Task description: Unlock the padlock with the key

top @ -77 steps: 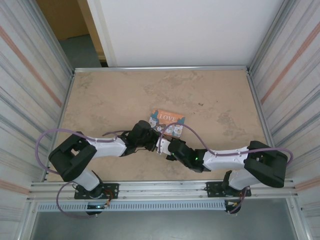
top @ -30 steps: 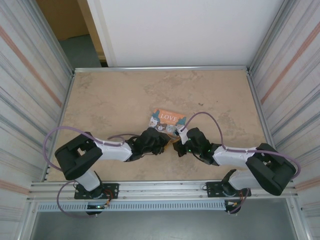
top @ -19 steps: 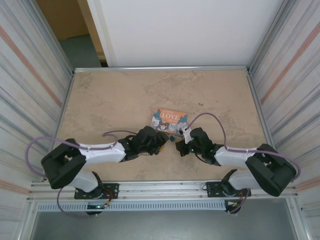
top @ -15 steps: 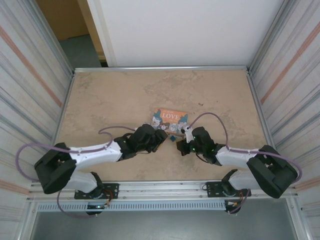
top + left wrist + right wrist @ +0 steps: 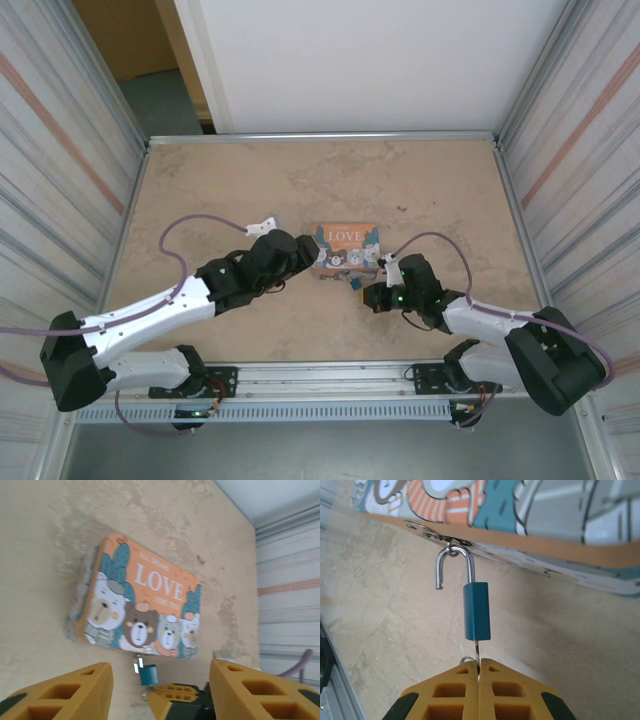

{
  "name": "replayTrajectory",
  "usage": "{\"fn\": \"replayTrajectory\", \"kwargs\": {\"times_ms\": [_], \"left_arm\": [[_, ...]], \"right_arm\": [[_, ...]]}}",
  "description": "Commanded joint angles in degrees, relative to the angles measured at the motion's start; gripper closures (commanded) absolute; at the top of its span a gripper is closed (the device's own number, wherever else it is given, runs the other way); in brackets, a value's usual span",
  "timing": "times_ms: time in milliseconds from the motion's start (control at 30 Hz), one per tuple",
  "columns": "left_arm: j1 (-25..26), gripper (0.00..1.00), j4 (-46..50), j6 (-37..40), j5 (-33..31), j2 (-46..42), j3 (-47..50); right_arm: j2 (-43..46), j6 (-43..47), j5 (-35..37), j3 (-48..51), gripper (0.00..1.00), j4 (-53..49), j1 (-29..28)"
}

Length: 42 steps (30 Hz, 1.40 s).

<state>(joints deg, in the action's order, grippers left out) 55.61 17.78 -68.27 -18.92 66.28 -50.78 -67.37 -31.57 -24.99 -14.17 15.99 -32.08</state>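
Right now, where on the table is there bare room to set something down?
The widest bare patch lies between the tin and the back rail, running into both far corners. A smaller one sits between the tin and the right wall. It is crowded at the tin's near edge, where the padlock, its key and the right gripper gather.

Left arm (image 5: 150, 310) and right arm (image 5: 490, 320): white link shells, bulky black joint housings, black bases (image 5: 185, 385) at the near edge. A purple cable (image 5: 185, 228) loops off each arm. Small green light on the right arm's black wrist section. Left gripper (image 5: 160, 672) and right gripper (image 5: 478, 666): yellow-orange moulded fingers (image 5: 70, 692) with rectangular lattice pockets and rounded edges, dark body parts behind them.
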Motion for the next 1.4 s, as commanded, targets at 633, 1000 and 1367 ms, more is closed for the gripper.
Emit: {"fn": "replayTrajectory", "kwargs": {"times_ms": [633, 1000, 1367], "left_arm": [[0.3, 0.44, 4.4, 4.0, -7.2, -8.1, 3.6], [0.3, 0.41, 2.9, 5.1, -7.3, -9.1, 5.0], [0.3, 0.34, 1.1, 7.9, -6.9, -9.8, 6.4]], "right_arm": [[-3.4, -1.9, -1.2, 0.0, 0.96, -4.3, 1.4], [1.6, -0.3, 0.2, -0.8, 0.77, -9.5, 1.9], [16.3, 1.7, 0.1, -2.2, 0.51, -19.0, 5.4]]}}
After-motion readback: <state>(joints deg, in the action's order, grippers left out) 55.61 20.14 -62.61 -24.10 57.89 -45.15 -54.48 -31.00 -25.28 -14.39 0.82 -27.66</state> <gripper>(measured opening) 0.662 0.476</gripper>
